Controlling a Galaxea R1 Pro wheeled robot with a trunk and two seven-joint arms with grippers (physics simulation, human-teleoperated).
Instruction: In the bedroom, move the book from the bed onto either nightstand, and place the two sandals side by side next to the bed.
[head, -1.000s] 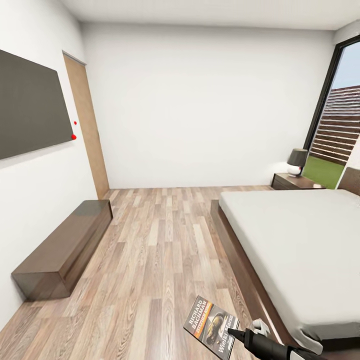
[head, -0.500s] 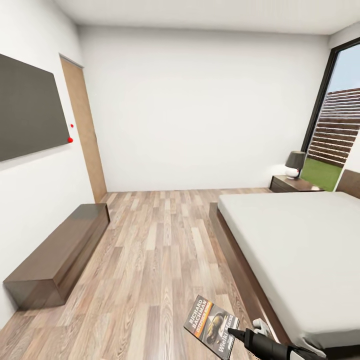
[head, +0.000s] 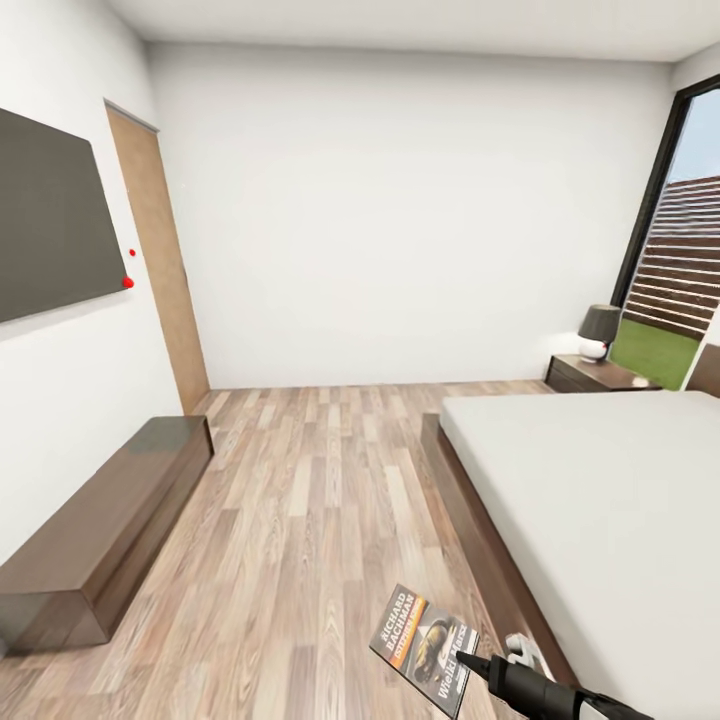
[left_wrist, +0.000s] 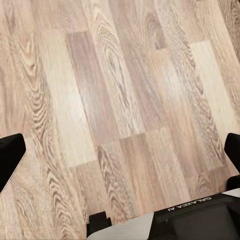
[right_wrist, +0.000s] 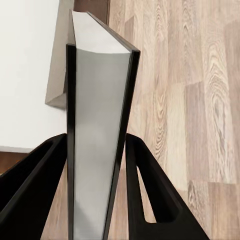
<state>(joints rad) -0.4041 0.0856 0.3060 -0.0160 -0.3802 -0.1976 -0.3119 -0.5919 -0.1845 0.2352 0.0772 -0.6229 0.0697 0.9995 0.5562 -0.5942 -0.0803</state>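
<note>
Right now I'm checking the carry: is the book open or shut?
Shut. Its two dark covers sit close around the pale page block of the book, with the right pincer clamped on both sides.

the bed (head: 600, 500) runs off the head view's right edge. the right gripper (head: 472, 664) hides a bit of the book's right edge.

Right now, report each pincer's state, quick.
Left pincer: open, nothing between its fingers, wood floor below.
Right pincer: closed on the book, one finger on each cover.
</note>
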